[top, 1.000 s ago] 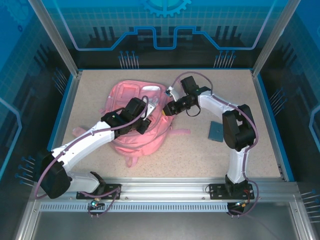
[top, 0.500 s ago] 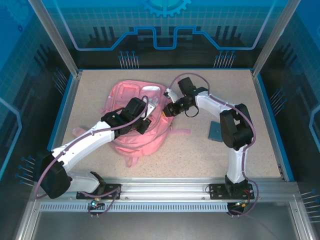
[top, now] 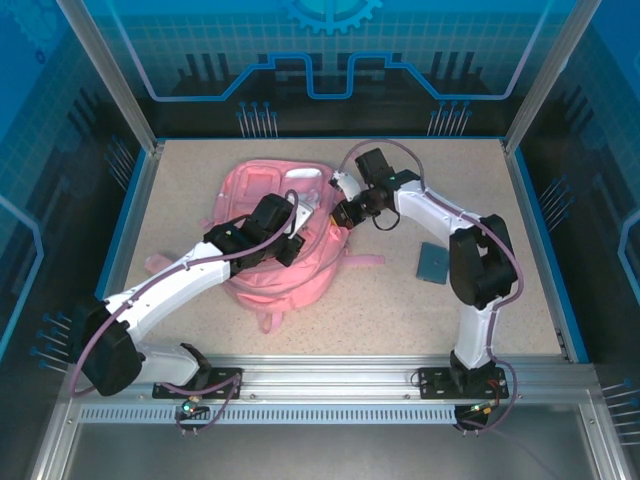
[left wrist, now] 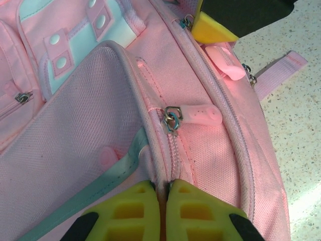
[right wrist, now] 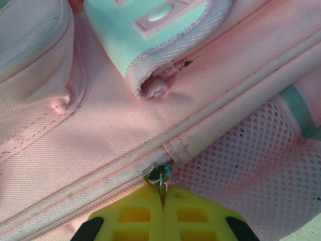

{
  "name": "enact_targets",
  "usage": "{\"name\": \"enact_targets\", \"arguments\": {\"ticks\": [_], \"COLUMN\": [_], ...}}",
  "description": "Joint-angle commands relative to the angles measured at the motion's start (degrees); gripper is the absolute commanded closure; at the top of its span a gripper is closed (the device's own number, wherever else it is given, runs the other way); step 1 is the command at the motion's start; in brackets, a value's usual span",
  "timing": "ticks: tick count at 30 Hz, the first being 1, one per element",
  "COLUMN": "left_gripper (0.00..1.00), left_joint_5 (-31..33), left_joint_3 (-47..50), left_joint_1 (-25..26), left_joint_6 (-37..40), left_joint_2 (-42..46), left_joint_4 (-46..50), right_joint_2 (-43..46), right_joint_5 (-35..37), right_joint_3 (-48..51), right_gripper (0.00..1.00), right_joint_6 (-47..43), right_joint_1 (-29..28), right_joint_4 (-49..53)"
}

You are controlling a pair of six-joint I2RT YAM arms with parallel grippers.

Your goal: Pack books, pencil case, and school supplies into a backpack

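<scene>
The pink backpack lies flat in the middle of the table. My left gripper rests on its middle, shut and pinching the zipper seam just below a pink zipper pull. My right gripper is at the backpack's right edge, shut on a small metal zipper pull where the seam meets the mesh side pocket. One yellow finger of the right gripper shows at the top of the left wrist view. The books are out of view.
A small teal flat piece lies on the table to the right of the backpack, beside the right arm. A pink strap trails from the backpack's right side. Glass walls and a blue rim enclose the table.
My right arm has shifted slightly and its gripper has closed on the zipper pull, and the backpack's right side and strap have moved a little. The left arm holds still.
</scene>
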State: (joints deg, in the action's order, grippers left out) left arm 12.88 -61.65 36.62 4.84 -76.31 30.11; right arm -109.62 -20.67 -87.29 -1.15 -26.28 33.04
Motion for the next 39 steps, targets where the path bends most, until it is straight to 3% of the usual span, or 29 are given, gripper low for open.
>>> {"name": "enact_targets", "arguments": {"ticks": [1, 13, 18, 21, 25, 31, 34, 39], "left_gripper": [1.0, 1.0, 1.0, 1.0, 1.0, 0.99, 0.81, 0.46], "left_joint_5": [-0.8, -3.68, -4.93, -5.74, -9.58, -14.49, -15.64, -18.26], "left_joint_3": [-1.63, -1.38, -0.55, -0.44, -0.36, -1.87, -4.57, -4.53], "left_joint_1": [0.19, 0.2, 0.16, 0.16, 0.19, 0.2, 0.03, -1.39], "left_joint_6": [0.31, -0.36, 0.45, -0.58, -7.64, -20.12, -20.91, -14.68], "left_joint_2": [-1.04, -2.88, -3.15, -3.23, -4.8, -9.83, -10.6, -7.47], "left_joint_4": [-5.14, -8.58, -9.44, -10.48, -16.14, -25.33, -22.13, -14.42], "right_joint_2": [4.91, 10.46, 10.5, 9.49, 12.56, 19.65, 22.26, 23.93], "right_joint_5": [3.86, 6.8, 20.6, 14.61, 6.12, 1.07, 2.97, 0.84], "right_joint_3": [1.89, 4.3, 3.37, 1.45, 6.3, 17.08, 19.09, 18.31], "right_gripper": [1.0, 1.0, 1.0, 1.0, 1.0, 1.0, 1.0, 1.0], "right_joint_6": [-0.44, 1.74, 4.01, 4.87, 8.16, 19.29, 20.82, 19.66], "right_joint_1": [-1.84, -8.02, -7.34, -6.57, -9.51, -9.1, -6.51, 3.11], "right_joint_4": [4.12, 9.18, 10.97, 12.62, 7.83, -2.66, -3.2, -2.39]}}
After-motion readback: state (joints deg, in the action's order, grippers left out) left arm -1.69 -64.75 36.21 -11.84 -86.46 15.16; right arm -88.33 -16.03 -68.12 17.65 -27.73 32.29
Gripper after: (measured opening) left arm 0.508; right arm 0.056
